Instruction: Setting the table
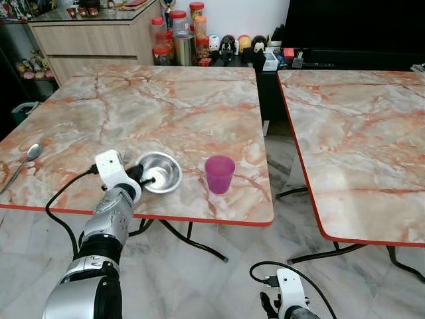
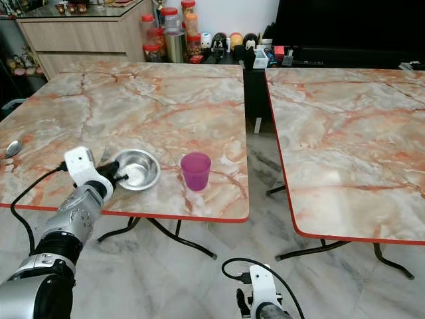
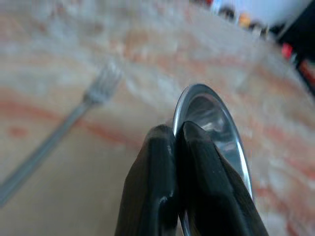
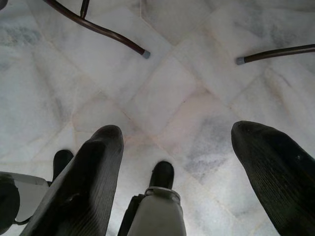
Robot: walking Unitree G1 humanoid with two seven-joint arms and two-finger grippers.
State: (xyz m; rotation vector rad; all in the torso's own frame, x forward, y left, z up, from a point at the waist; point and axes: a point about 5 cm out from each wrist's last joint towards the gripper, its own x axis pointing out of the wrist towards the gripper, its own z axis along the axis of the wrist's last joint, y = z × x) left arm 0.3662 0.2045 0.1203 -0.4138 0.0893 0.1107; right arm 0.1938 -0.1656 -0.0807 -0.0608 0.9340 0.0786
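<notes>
Your steel bowl (image 1: 159,172) sits near the front edge of the marble counter (image 1: 166,106), upright. The left claw (image 1: 141,174) is clenched on the bowl's near-left rim; in the left wrist view both black fingers (image 3: 162,187) pinch that rim between them. Just right of the bowl, apart from it, stands a purple cup (image 1: 219,174). A fork (image 3: 59,128) lies on the counter beside the bowl, on its left. A spoon (image 1: 26,159) rests at the counter's far left edge. Your right claw (image 4: 172,167) hangs low over the tiled floor (image 4: 172,98), fingers spread wide, holding nothing. A second marble counter (image 1: 358,139) stands to the right.
</notes>
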